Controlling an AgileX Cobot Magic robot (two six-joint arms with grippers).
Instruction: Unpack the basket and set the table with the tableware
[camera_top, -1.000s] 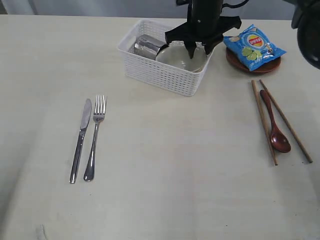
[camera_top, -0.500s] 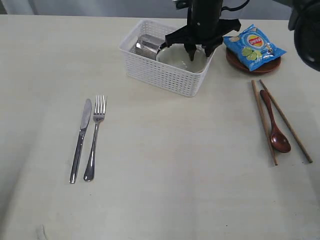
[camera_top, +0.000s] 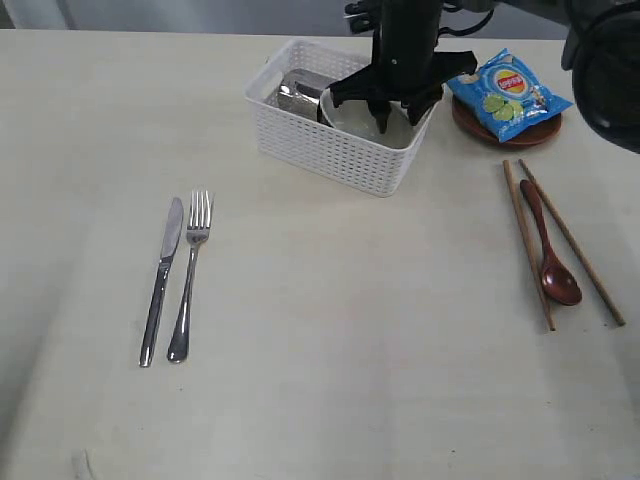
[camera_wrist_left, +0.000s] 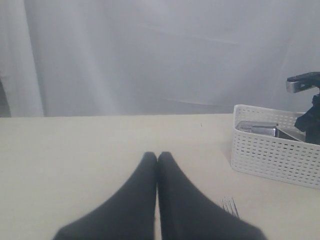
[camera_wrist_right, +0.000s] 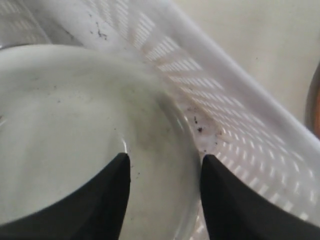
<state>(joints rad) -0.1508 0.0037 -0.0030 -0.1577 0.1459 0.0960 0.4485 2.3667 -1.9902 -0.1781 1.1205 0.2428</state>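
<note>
The white basket (camera_top: 330, 160) stands at the back of the table (camera_top: 330, 330) and holds a pale bowl (camera_top: 402, 133) and a steel cup (camera_top: 297, 92). My right gripper (camera_top: 392, 118) reaches down into the basket and is open. In the right wrist view one finger is inside the bowl (camera_wrist_right: 60, 115) and the other outside its rim, by the basket wall (camera_wrist_right: 240, 130); the right gripper (camera_wrist_right: 165, 160) straddles that rim. Knife (camera_top: 160, 285) and fork (camera_top: 190, 280) lie at the left. Two chopsticks (camera_top: 527, 245) flank the wooden spoon (camera_top: 550, 255) at the right. My left gripper (camera_wrist_left: 157, 156) is shut and empty, high over the table.
A blue crisp packet (camera_top: 507, 95) lies on the small brown plate (camera_top: 520, 137) just right of the basket. From the left wrist view I see the basket (camera_wrist_left: 270, 155), the cup (camera_wrist_left: 257, 128) and the fork tines (camera_wrist_left: 230, 205).
The right gripper has sunk lower onto the bowl's rim, and the basket has slid a little to the right. The left gripper is not in the earlier frames.
</note>
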